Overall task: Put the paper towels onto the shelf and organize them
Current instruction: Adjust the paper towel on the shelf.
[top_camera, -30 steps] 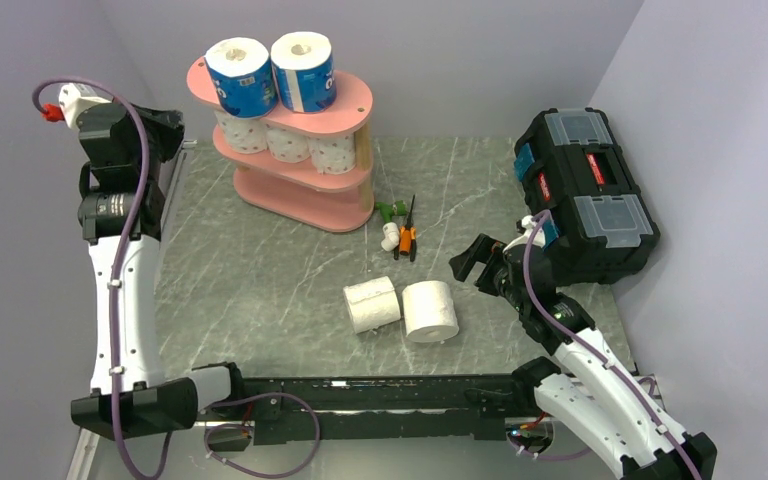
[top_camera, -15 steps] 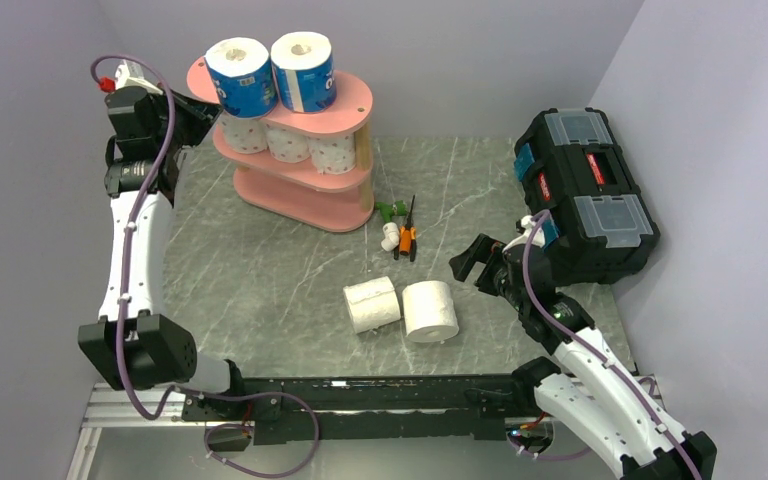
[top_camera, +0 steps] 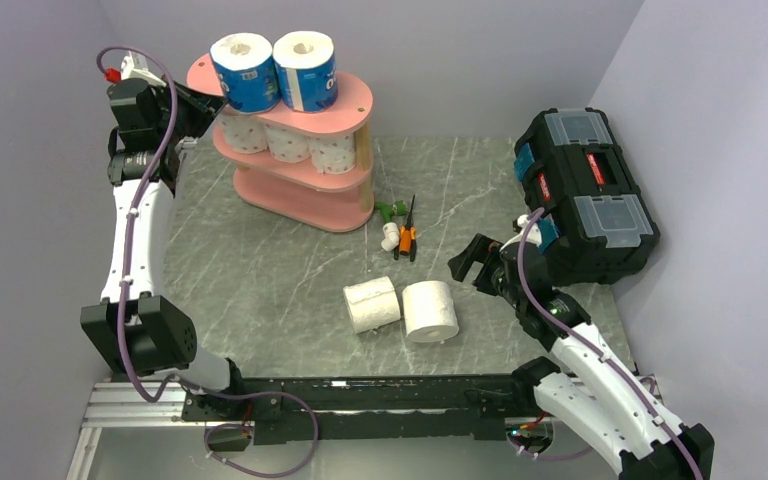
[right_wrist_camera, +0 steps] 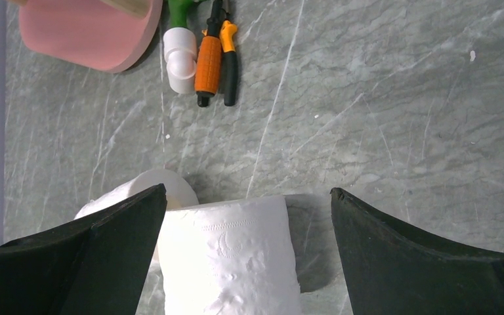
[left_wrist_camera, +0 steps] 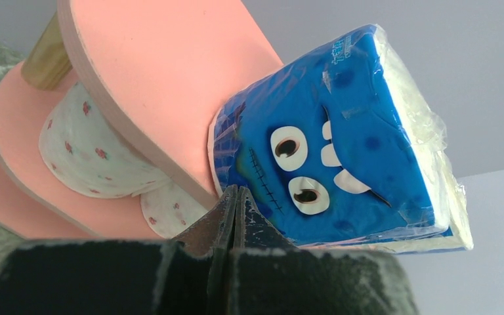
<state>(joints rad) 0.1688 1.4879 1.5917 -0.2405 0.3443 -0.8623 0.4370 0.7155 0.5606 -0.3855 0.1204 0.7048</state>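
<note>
Left gripper (left_wrist_camera: pixel 233 200) is fully closed, fingers pressed together with nothing between them, tips right at the bottom edge of the left blue cartoon-eyed roll (top_camera: pixel 243 75), at the left end of the shelf's top board. The shelf (top_camera: pixel 352 100) is a pink three-tier stand at the back left of the marble-look table (top_camera: pixel 260 270). A second blue-wrapped roll (top_camera: pixel 305 72) stands upright just beside the first on the top tier. Three pink-dotted rolls (top_camera: pixel 288 142) sit in a row on the middle tier. The bottom tier's contents cannot be made out. Two plain white rolls are off the shelf, on the table in front of it to the right, side by side: both (top_camera: pixel 372 304) lying on their sides. Right gripper (top_camera: pixel 472 258) is spread wide, holding nothing, just right of those two rolls. Orange-handled pliers (top_camera: pixel 407 238) and a white-and-green tool (top_camera: pixel 390 225) lie near the shelf's right end. A black toolbox (top_camera: pixel 585 195) sits well right of the shelf.
</note>
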